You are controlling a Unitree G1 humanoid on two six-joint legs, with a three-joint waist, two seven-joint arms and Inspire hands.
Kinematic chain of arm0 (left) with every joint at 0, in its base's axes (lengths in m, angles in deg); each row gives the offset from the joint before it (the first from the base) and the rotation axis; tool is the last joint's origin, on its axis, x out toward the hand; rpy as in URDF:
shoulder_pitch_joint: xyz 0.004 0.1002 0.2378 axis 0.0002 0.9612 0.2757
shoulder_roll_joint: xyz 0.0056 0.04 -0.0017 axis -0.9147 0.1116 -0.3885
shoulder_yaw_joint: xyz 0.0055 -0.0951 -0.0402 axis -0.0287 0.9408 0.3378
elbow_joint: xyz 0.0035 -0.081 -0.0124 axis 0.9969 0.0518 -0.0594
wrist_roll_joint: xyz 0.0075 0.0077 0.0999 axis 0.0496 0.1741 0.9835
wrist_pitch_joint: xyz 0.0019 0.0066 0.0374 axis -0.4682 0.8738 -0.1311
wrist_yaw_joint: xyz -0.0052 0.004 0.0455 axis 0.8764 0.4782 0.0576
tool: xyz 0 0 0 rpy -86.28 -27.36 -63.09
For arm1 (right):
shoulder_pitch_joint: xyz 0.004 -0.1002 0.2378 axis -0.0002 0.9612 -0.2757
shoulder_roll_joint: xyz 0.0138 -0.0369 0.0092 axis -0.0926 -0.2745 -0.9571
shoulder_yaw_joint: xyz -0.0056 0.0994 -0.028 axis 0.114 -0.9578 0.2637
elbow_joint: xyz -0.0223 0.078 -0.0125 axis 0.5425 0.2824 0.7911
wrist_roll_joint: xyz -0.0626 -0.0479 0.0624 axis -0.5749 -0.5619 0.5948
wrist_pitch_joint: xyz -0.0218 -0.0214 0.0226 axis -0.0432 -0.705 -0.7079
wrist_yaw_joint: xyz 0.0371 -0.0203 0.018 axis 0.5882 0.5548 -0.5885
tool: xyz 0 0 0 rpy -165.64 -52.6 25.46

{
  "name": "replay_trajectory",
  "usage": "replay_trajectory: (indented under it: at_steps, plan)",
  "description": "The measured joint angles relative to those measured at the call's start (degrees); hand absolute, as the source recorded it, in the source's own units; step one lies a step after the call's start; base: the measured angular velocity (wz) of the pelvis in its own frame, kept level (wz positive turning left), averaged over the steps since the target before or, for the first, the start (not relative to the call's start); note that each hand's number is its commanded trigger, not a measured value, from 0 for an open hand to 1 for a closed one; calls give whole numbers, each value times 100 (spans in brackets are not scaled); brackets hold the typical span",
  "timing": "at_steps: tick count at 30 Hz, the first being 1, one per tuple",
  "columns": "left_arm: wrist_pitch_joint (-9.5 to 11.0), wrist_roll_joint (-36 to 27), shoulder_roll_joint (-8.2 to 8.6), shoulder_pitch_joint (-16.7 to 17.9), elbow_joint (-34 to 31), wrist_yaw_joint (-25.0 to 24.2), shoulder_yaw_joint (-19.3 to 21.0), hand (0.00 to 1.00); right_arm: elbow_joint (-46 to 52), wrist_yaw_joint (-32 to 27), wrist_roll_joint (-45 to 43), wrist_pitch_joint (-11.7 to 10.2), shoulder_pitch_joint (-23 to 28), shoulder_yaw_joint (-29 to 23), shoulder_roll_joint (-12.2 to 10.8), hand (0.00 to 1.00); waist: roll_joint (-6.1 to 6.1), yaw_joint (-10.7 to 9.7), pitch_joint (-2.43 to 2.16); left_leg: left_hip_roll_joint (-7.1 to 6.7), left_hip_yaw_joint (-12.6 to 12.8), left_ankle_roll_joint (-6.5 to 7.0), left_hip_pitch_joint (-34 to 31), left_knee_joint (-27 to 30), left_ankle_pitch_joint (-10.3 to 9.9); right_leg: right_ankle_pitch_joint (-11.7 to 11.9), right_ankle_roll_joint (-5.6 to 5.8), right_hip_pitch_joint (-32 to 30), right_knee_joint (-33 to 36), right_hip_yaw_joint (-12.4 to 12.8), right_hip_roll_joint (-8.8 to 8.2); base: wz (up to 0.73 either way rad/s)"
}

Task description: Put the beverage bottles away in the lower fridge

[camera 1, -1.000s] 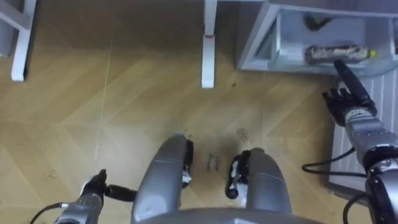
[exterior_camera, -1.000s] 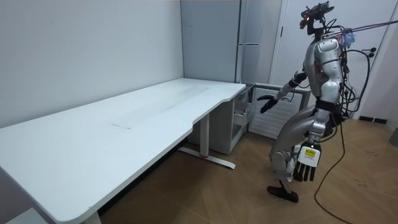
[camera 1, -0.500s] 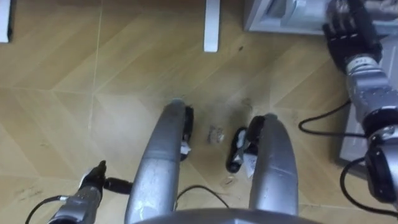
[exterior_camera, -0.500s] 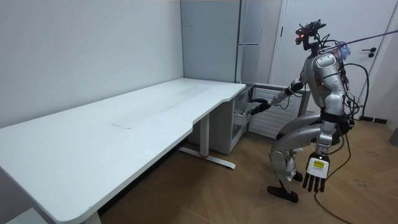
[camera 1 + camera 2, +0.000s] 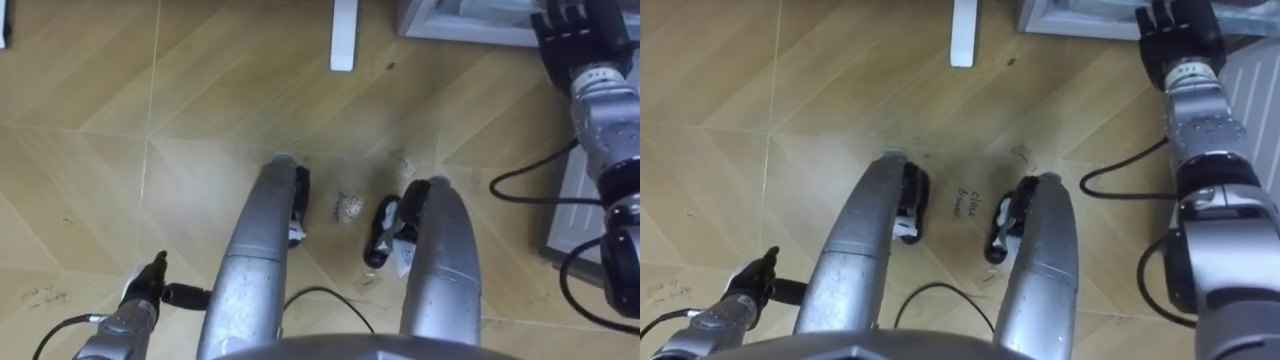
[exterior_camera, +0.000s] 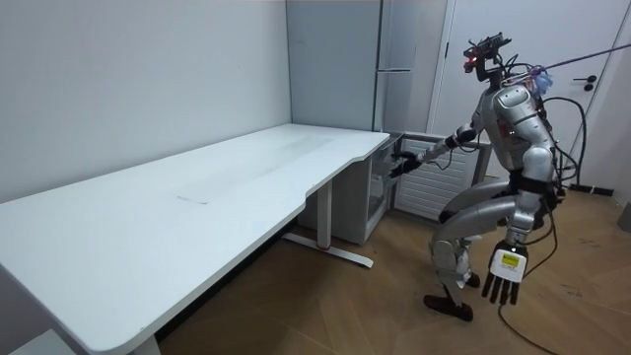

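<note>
Drinks: whereabouts undetermined; you could not confirm any inside the lower fridge (image 5: 460, 25), so placement was unverified. Your right hand (image 5: 575, 30) was at its open front, fingers open, empty. Your left hand (image 6: 503, 286) hung low, fingers straight, empty.

You have sunk deeper into the crouch since a second ago, head lower and torso leaned toward the lower fridge (image 6: 383, 187). Your right hand (image 5: 572, 35) has stretched forward, from just short of the fridge's open front to right at it. Your left hand (image 6: 503, 287) has swung down and back and now hangs lower behind the legs (fingers straight). The head camera has tipped with the lean, so the fridge now sits at the top edge of the eye views.
</note>
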Motion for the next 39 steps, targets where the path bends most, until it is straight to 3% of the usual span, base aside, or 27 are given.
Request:
replay_trajectory:
  at_steps: [7,13,16,19,24,26,28,31,36,39]
  plan:
    - [145,-10,-112,457,-120,111,323,0,285,-212,-170,-40,-296,71,170,0,-33,-13,3,-91,-61,-21,293,-444,143,49,-46,302,-338,-77,-63,9]
    - [151,-27,-130,706,-94,39,406,0,176,-403,-156,-112,-297,80,164,0,-25,208,9,-77,-81,-69,485,-747,248,99,-99,483,-581,-151,-62,3]
    - [147,-28,-236,744,-215,31,439,0,165,-399,-91,-268,-321,62,163,0,-10,426,11,-126,-230,-139,511,-913,350,91,-126,591,-709,-334,-102,23]
    - [133,-38,-324,956,-300,-39,464,0,78,-371,-91,-518,-236,9,94,0,70,486,39,-180,-449,-207,530,-972,405,52,-153,764,-802,-583,-144,27]
    - [30,-235,-355,1147,-413,-56,458,0,-10,-369,65,-843,-226,-45,96,0,158,646,44,-260,-590,-291,495,-1097,547,41,-184,803,-864,-761,-223,16]
    - [33,-241,-413,1147,-429,-56,461,0,-10,-369,85,-1011,-152,-96,104,0,182,785,42,-276,-631,-329,499,-1140,595,33,-204,850,-864,-931,-371,11]
    - [33,-257,-581,1159,-425,-55,461,0,-25,-336,95,-1149,-57,-145,128,0,191,896,42,-279,-682,-380,502,-1190,652,16,-248,907,-854,-1099,-484,18]
    - [-18,-250,-754,1198,-513,-44,474,0,-25,-185,126,-1213,119,-151,130,0,203,1059,42,-273,-813,-445,503,-1195,689,-16,-312,976,-855,-1251,-483,12]
    - [-60,-223,-767,1222,-679,-45,499,0,-117,145,163,-1173,314,-70,121,0,229,1186,40,-254,-946,-537,500,-1220,740,-78,-428,1051,-851,-1427,-481,12]
    - [-47,-241,-770,1222,-670,-47,518,0,-246,439,159,-923,313,70,126,0,223,1212,43,-248,-959,-563,497,-1255,755,-92,-461,1049,-857,-1458,-486,4]
